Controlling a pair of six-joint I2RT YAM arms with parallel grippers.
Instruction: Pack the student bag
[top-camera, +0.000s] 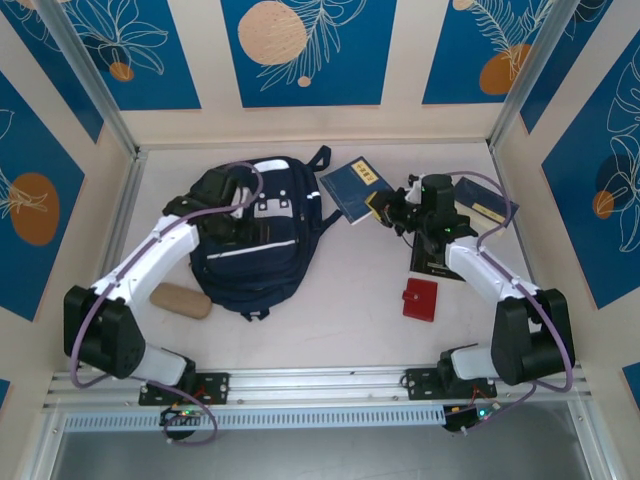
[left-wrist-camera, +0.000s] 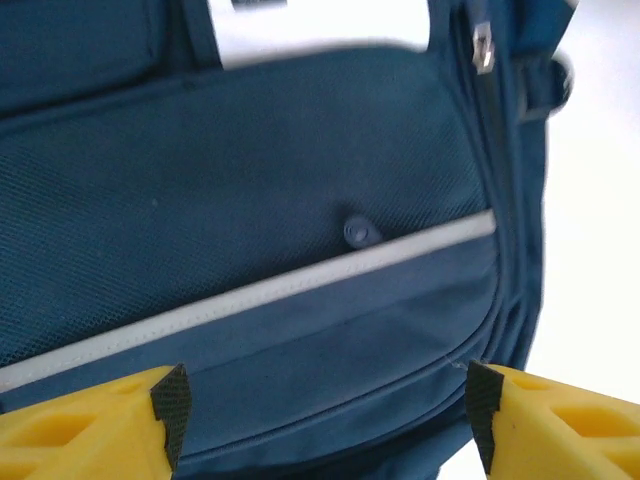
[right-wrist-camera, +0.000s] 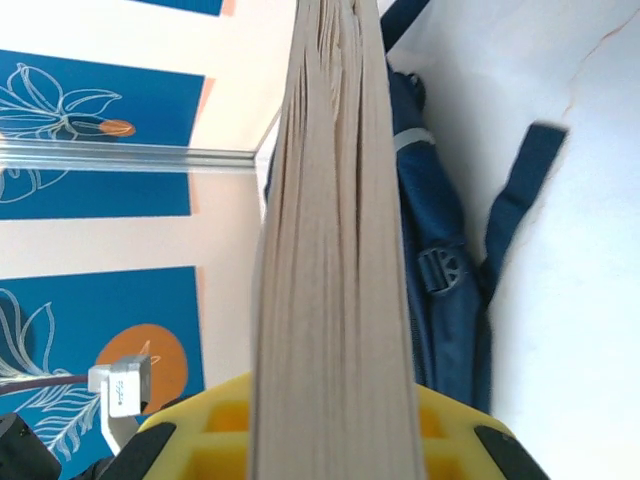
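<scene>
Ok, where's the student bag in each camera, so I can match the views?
Top external: student bag left of centre, under the left arm.
Left wrist: its front pocket, above the open left gripper.
Right wrist: a navy strip right of the book in the right gripper.
Shared landmarks: pale stripe, top and left wrist; dark strap, top and right wrist.

From my remote station I count one student bag (top-camera: 255, 240). Two flat navy booklets with gold labels: first booklet (top-camera: 352, 187) just right of the bag, second booklet (top-camera: 497, 203) farther right. One red wallet (top-camera: 420, 298). One tan pouch (top-camera: 181, 299). One flat black item (top-camera: 428, 264). Two arms: left arm (top-camera: 150, 255), right arm (top-camera: 482, 270).
</scene>
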